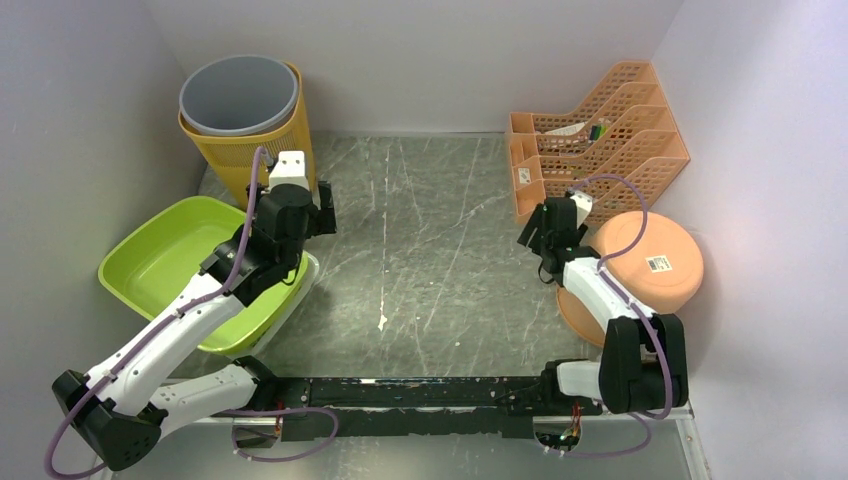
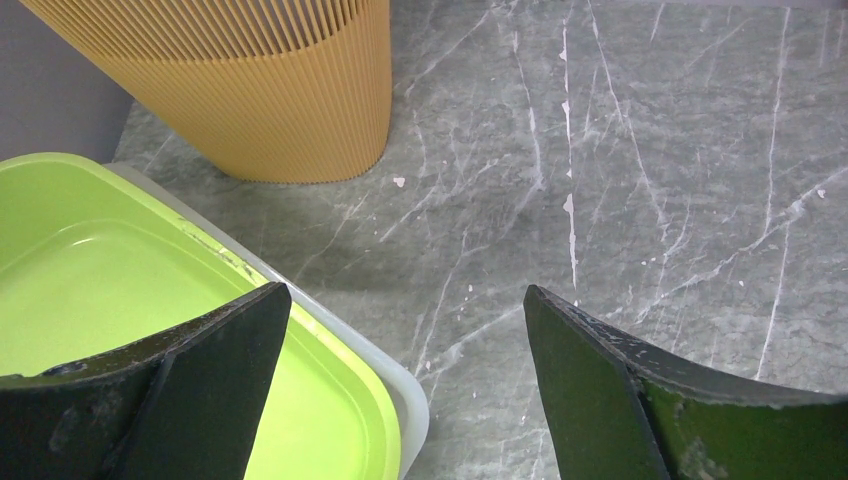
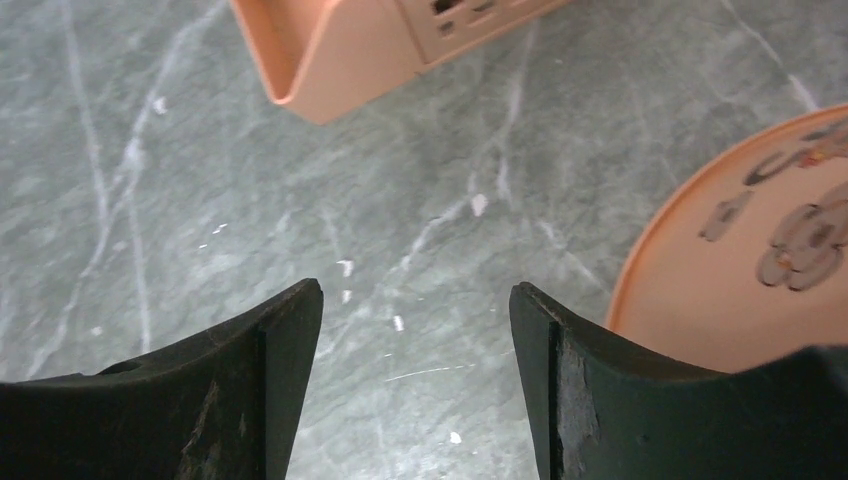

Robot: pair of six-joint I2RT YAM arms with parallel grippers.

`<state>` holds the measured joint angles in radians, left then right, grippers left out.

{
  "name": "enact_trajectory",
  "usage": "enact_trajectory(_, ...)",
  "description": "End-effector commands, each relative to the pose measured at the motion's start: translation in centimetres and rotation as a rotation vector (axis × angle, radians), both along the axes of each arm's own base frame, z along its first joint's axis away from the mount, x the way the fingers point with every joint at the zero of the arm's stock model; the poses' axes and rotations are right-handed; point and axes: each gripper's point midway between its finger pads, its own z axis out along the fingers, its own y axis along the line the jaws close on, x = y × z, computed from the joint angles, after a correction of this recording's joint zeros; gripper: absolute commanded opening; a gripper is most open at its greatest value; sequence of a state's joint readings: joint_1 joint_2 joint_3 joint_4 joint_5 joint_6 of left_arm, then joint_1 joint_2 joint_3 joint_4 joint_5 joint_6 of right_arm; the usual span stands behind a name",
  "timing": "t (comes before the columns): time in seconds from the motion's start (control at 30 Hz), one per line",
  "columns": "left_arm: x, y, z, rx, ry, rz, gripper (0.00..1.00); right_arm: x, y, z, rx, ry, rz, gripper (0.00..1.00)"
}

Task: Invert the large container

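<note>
A lime green tub (image 1: pixel 160 260) sits open side up at the left, nested in a white tub (image 1: pixel 303 288). My left gripper (image 1: pixel 325 210) hovers over the tubs' far right corner, open and empty. In the left wrist view its fingers (image 2: pixel 405 300) straddle the green rim (image 2: pixel 120 290) and the white rim (image 2: pixel 405 400). A round orange basin (image 1: pixel 650 262) lies bottom up at the right, a sticker on its base. My right gripper (image 1: pixel 530 235) is open and empty just left of it. In the right wrist view (image 3: pixel 415 290) the orange rim (image 3: pixel 740 270) is beside the right finger.
A yellow ribbed basket (image 1: pixel 265 150) holding a grey bin (image 1: pixel 238 92) stands at the back left, close behind my left gripper; it also shows in the left wrist view (image 2: pixel 270 90). An orange file rack (image 1: pixel 600 140) stands at the back right. Walls enclose three sides.
</note>
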<state>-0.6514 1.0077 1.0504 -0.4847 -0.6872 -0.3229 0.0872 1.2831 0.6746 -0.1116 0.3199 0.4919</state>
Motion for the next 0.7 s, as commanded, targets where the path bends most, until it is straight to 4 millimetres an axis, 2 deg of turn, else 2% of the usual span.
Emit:
enact_trajectory(0.0,0.1,0.2,0.4,-0.011,-0.01,0.012,0.99,1.8,3.9,3.7,0.079,-0.088,0.143,0.7)
enact_trajectory(0.17,1.1,-0.7,3.3,0.019,-0.038,-0.026,0.99,4.0,9.6,8.3,0.088,-0.175,0.306,0.7)
enact_trajectory(0.33,3.0,-0.8,9.4,0.075,-0.143,-0.028,0.99,7.2,12.9,11.9,0.146,-0.248,0.375,0.7)
enact_trajectory(0.4,4.2,-0.5,12.2,0.085,-0.186,-0.026,0.99,8.0,14.0,12.7,0.168,-0.273,0.395,0.72)
enact_trajectory(0.5,6.8,0.3,15.2,0.089,-0.218,-0.043,0.99,9.0,15.4,13.6,0.213,-0.29,0.433,0.75)
enact_trajectory(0.57,9.0,1.7,16.2,0.089,-0.221,-0.051,0.99,9.2,16.5,14.2,0.241,-0.292,0.471,0.75)
enact_trajectory(0.67,12.5,4.1,15.9,0.109,-0.184,-0.035,1.0,9.1,17.9,15.6,0.259,-0.314,0.521,0.75)
